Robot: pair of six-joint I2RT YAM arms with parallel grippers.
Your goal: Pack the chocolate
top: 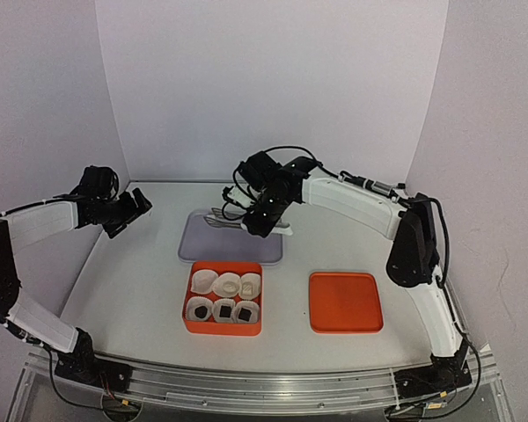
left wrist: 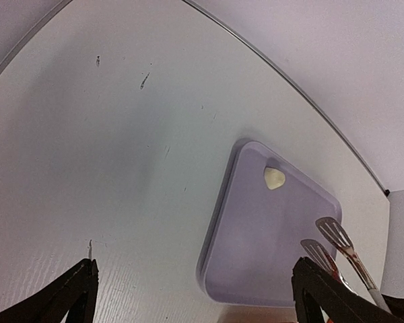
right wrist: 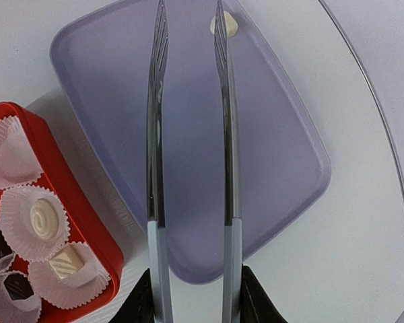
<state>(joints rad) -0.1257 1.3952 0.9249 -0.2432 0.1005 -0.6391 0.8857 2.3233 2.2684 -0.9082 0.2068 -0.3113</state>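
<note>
Step in hand, as judged: fetch the last loose piece of chocolate and pack it.

1. Purple tray (right wrist: 276,168): lies behind the red box (right wrist: 94,222), the two just beside each other. It carries a single cream piece (right wrist: 223,25) near its far corner.
2. Red box: holds six paper cups. Dark and cream pieces sit in five of them, and the empty cup (right wrist: 10,151) is in the back row at the end. An orange lid (top: 345,301) lies apart to the right.
3. Tongs (right wrist: 155,168): the right end effector (right wrist: 195,306) is clamped on the handles, and the two arms reach out over the tray with their tips parted.
4. Left end effector (top: 141,204): fully spread, holding nothing, well off to the left of the tray.

Recommendation: in the right wrist view the cream piece lies just outside the right-hand tip, not between the tips. Shift the tongs sideways until they straddle it. Height above the tray cannot be told, so lower slowly until the tips meet the tray. Squeeze lightly, since the piece is small and rounded and is likely to squirt out or mark under pressure. Lift clear of the tray lip before crossing to the empty cup.

Room: plain white walls (top: 273,79) enclose the back and both sides.

Surface (top: 132,281): white and flat, with a few small dark scuffs (left wrist: 145,81) left of the tray.
</note>
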